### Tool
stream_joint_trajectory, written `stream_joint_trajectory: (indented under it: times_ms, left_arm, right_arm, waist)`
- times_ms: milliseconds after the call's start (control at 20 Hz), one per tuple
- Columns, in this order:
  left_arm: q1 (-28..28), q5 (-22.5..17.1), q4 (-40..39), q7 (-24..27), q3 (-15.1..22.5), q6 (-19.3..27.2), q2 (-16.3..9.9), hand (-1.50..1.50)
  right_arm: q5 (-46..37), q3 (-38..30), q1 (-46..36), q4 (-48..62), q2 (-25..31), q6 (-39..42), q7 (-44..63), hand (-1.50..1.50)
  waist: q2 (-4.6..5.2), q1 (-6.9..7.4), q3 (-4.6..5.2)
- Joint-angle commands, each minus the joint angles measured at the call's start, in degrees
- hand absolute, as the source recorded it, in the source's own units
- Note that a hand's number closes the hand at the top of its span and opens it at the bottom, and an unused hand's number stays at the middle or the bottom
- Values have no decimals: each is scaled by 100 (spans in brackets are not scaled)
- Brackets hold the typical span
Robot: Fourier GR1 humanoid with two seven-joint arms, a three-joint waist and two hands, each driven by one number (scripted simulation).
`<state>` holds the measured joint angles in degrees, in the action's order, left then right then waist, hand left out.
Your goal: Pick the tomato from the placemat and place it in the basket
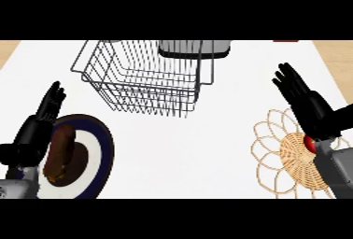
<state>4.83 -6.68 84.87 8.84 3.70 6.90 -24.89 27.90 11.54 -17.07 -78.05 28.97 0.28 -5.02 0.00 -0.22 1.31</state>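
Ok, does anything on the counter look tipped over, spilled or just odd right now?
Nothing stands out. The wire basket sits upright, the brown food lies on the blue-rimmed plate, and the tomato rests on the woven placemat, mostly hidden behind the right robot hand. The left robot hand is open by the plate.

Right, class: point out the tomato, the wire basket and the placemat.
tomato (310,144): head view, the red sliver showing beside the right wrist.
wire basket (144,105): head view, its near wall.
placemat (272,140): head view, its looped left edge.
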Motion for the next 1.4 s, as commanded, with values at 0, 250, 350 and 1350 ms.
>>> stream_joint_trajectory:
  times_ms: [0,250,350,1350]
  left_arm:
    - [-26,-246,-295,-303,-29,-243,148,0]
    - [-892,-526,-1176,-1446,320,-44,755,0]
    - [-1087,-459,-1223,-1418,450,-76,808,0]
    - [-1282,-564,-551,-2150,251,-120,521,0]
  right_arm:
    - [205,-324,-7,80,264,648,-170,150]
    - [1262,-834,-608,74,404,1985,-629,150]
    - [584,-43,-316,-443,592,2903,-1098,150]
    - [-2213,-1331,-226,-1498,4187,2351,-27,-150]
  waist:
    - [6,10,-131]
    - [99,98,-155]
    - [46,75,-147]
    - [-40,-144,-115]
